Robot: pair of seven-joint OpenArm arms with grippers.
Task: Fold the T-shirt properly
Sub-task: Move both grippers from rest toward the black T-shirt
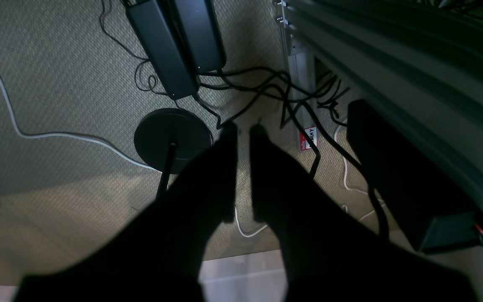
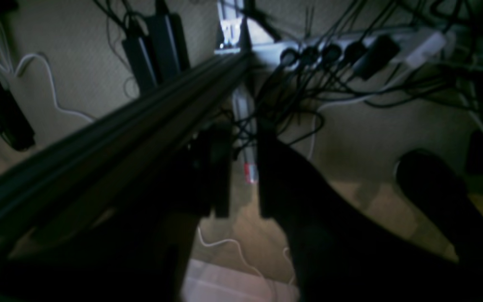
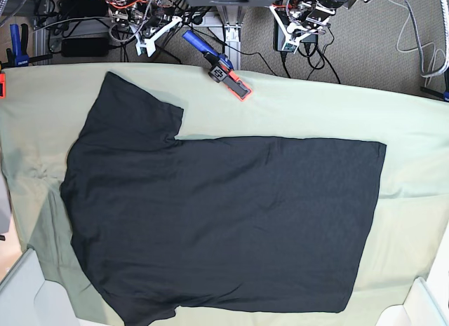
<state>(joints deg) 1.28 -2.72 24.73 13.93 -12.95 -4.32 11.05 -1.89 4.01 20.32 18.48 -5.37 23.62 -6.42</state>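
We judge the main risk is a pinch gathering the pale green cloth (image 3: pixel 414 130) along with the T-shirt (image 3: pixel 224 221), since both lie flush; the T-shirt is black, plain side up, spread flat mid-table, sleeves left; the left gripper (image 1: pixel 243 130) and right gripper (image 2: pixel 241 134) both hang off the table, empty, jaws slightly parted.

A robotics lab: a counter (image 3: pixel 421 130) draped in pale green cloth (image 3: pixel 295 102), a clamp (image 3: pixel 223 72) at its edge, power bricks (image 1: pixel 174 37) and tangled cables (image 1: pixel 262 88) on carpet (image 1: pixel 57 84).
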